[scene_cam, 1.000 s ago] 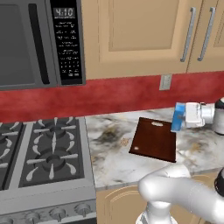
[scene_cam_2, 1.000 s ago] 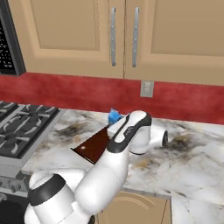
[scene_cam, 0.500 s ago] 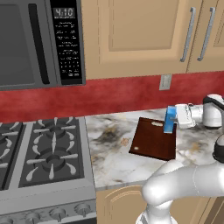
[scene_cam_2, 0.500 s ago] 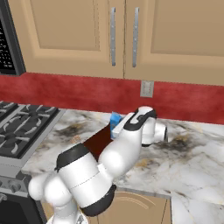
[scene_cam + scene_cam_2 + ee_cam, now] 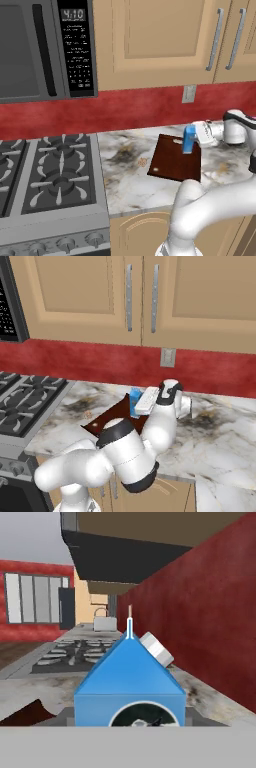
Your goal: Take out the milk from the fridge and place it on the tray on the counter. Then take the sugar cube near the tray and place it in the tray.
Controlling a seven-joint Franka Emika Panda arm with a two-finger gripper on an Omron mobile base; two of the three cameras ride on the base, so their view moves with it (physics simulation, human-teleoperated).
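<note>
— Where was the small bright-blue gable-top milk carton [image 5: 189,139]?

— Right of centre in the left base frame, upright over the far edge of the flat reddish-brown rectangular tray [image 5: 174,159] on the marbled stone counter [image 5: 130,175].

— And the fingers [image 5: 196,136]?

— Clamped on that carton, side-on; it loomed bottom centre in the hand frame.

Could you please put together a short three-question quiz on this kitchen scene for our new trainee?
1. True or false: the small bright-blue gable-top milk carton stands upright at the flat dark reddish-brown rectangular tray.
2. What holds the carton? A) the pincer B) nothing
3. Fill in: the tray lies on the white-grey marbled ___.

Key: 1 true; 2 A; 3 counter.
</note>
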